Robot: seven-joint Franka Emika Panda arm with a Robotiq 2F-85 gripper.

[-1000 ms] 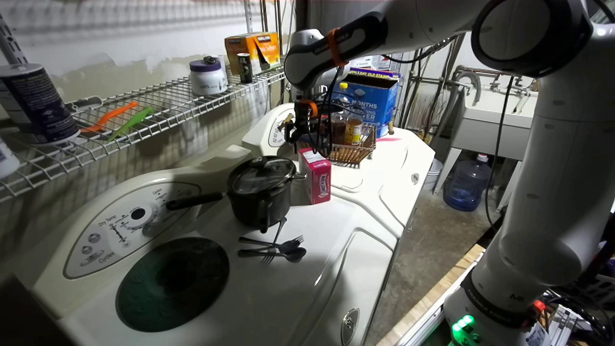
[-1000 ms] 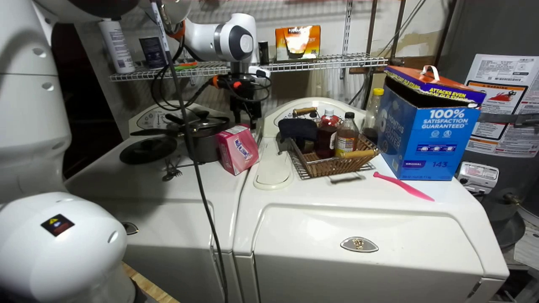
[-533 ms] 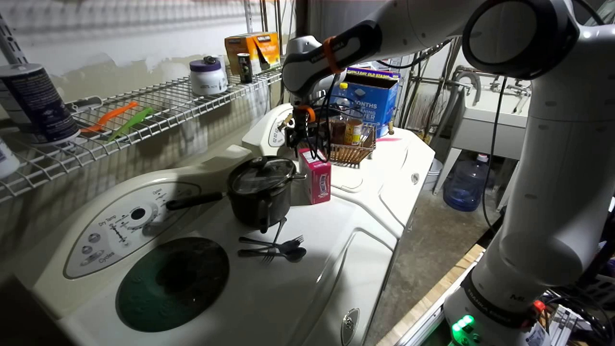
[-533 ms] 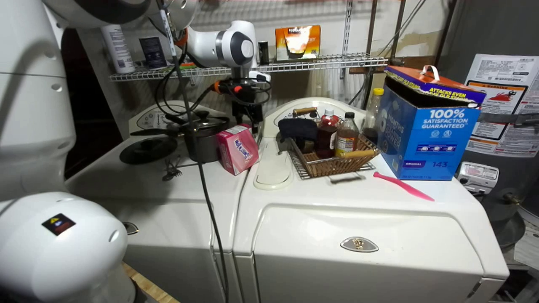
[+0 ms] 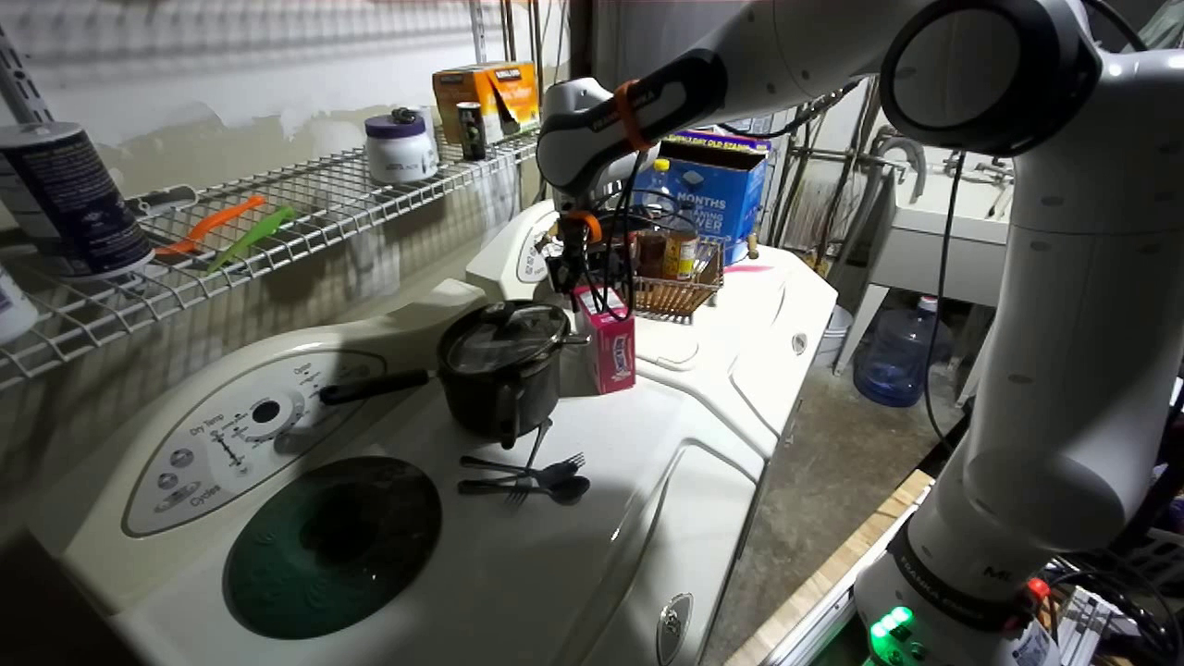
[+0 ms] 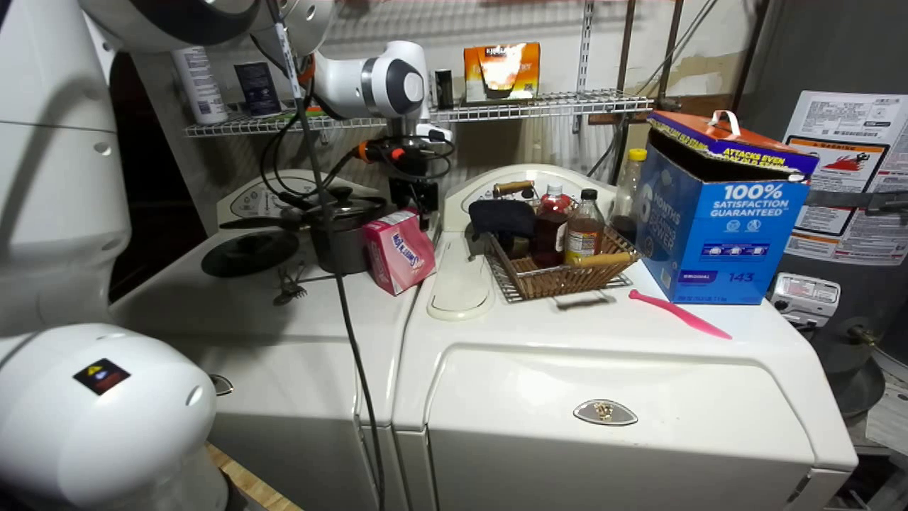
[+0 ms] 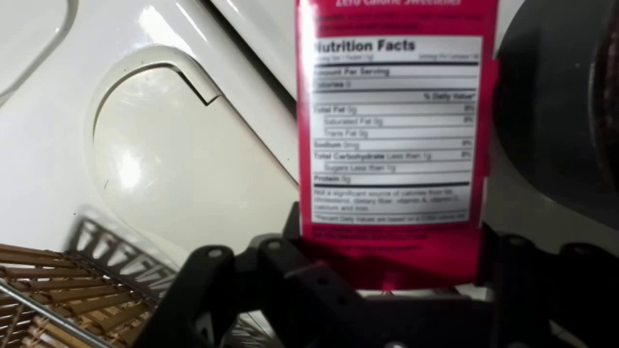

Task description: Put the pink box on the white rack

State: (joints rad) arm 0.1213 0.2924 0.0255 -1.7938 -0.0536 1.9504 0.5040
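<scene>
Wrist view alone resolves nutrition label (image 7: 394, 130) on pink box (image 6: 399, 253).

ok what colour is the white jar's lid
The lid is purple, clearest in an exterior view.

The arm (image 5: 1054, 351) is thick, smooth and white, with oval dimples (image 6: 195, 395), and up top I see a big grey disc (image 5: 957, 72) ringed in black. An orange strap (image 5: 631, 116) circles the forearm (image 5: 795, 51), and the cable (image 6: 345, 312) is black. The base (image 5: 971, 638) has a black band (image 5: 953, 587) lettered FRANKA EMIKA and green lights (image 5: 891, 622). One rounded white housing (image 6: 106, 433) wears a dark sticker (image 6: 101, 376) with a yellow triangle (image 6: 93, 371). The gripper (image 7: 390, 246) is black, with round grey screw heads (image 7: 274, 244).
</scene>
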